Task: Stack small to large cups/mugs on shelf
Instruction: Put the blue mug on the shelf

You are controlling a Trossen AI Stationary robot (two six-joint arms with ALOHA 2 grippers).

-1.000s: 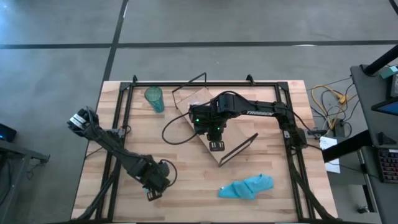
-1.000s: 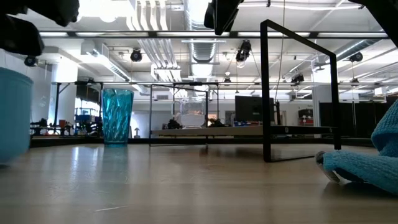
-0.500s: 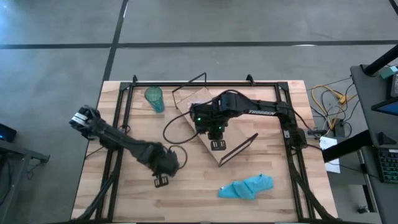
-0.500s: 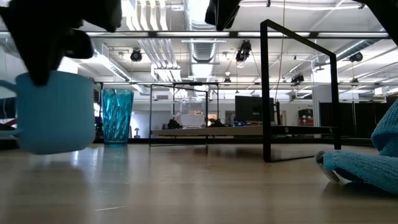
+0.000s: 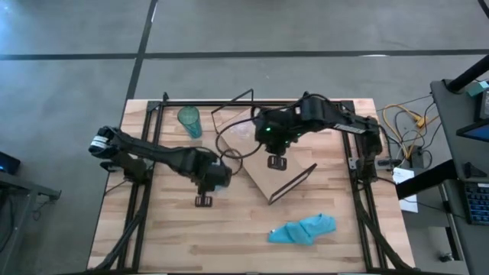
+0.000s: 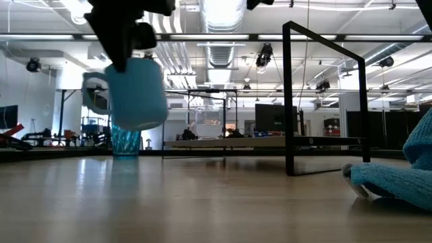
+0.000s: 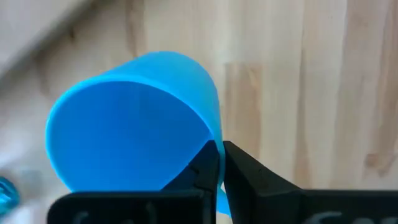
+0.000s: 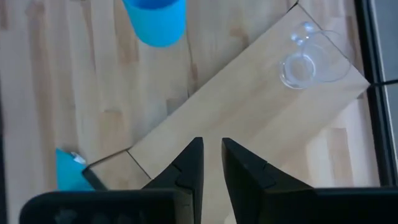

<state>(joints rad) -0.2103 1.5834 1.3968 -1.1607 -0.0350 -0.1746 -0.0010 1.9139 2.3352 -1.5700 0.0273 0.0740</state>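
Observation:
My left gripper (image 5: pixel 209 188) is shut on the bright blue handled mug (image 6: pixel 135 91) and holds it above the table, left of the shelf. The shelf (image 5: pixel 263 179) is a light-wood board with black wire ends, lying aslant mid-table. The small clear glass cup (image 8: pixel 298 65) stands on the board's far end. The teal-green tumbler (image 5: pixel 189 121) stands on the table at the far left, partly behind the mug in the low view (image 6: pixel 125 143). My right gripper (image 8: pixel 211 155) hovers over the board, its fingers a narrow gap apart and empty. My left gripper pinches the mug's wall at the rim (image 7: pixel 208 134), one finger inside and one outside. The fingers come from above, pointing down. The mug hangs below them, lifted clear of the table and slightly tilted, its handle (image 6: pixel 91 91) toward the table's left.
A crumpled blue cloth (image 5: pixel 302 229) lies near the front right edge, and it also shows in the low view (image 6: pixel 398 179). The shelf's black wire end (image 6: pixel 324 94) stands upright. Black frame rails run along the table's left, right and far sides.
My left gripper has carried the mug up and away from the near left corner, toward the far edge and the shelf; the mug now hangs well clear of the table. My right gripper has drawn back toward the far right, still over the board.

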